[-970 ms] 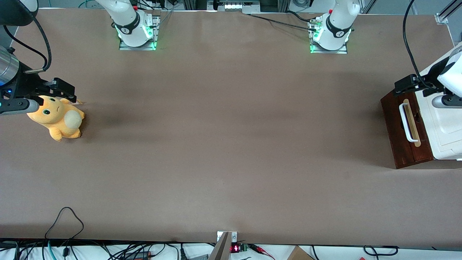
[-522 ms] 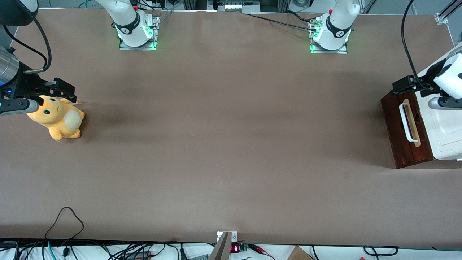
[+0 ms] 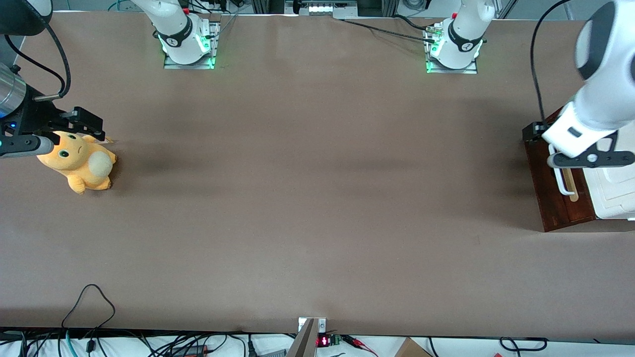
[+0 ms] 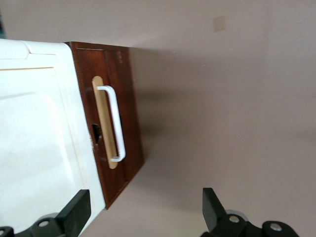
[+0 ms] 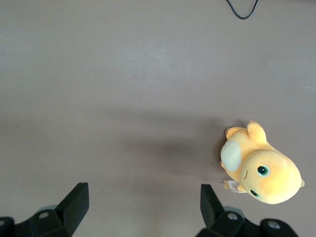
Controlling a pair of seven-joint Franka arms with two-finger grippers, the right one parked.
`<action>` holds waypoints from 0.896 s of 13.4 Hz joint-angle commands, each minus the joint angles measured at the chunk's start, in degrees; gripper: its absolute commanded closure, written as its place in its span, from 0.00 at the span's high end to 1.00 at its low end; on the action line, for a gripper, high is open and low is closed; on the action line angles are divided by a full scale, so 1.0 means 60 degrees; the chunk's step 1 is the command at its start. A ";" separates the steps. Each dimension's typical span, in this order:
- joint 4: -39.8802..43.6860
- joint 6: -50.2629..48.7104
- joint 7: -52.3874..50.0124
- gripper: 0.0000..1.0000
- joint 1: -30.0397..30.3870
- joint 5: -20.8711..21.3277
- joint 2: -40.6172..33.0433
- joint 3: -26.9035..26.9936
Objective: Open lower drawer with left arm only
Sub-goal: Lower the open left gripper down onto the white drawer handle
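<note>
The lower drawer (image 3: 551, 198) has a dark red-brown front with a white loop handle (image 3: 562, 186) on a pale wood strip. It sits flush under the cream-white cabinet top (image 3: 615, 191), at the working arm's end of the table. In the left wrist view the drawer front (image 4: 129, 123), handle (image 4: 116, 123) and cream top (image 4: 39, 148) all show. The left arm (image 3: 593, 106) reaches over the cabinet and hides part of the handle. Its gripper (image 3: 533, 133) hangs by the cabinet corner farthest from the front camera. The gripper (image 4: 143, 212) is open and empty, clear of the handle.
An orange plush toy (image 3: 79, 161) lies at the parked arm's end of the table and shows in the right wrist view (image 5: 261, 170). Two arm bases (image 3: 188, 47) (image 3: 454, 49) stand at the table edge farthest from the front camera. A black cable loop (image 3: 89, 300) lies near the front edge.
The left arm has swung up and over the cabinet, now covering part of the handle. Its gripper has shifted only a little. The drawer has not moved.
</note>
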 commanded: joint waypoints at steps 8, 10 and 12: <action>-0.2828 -0.0170 -0.5614 0.94 0.0088 0.5390 0.1315 -0.1480; -0.3373 -0.0272 -0.6529 0.92 0.0103 0.6375 0.1798 -0.1598; -0.3711 -0.0448 -0.7114 0.91 0.0104 0.7225 0.2195 -0.1613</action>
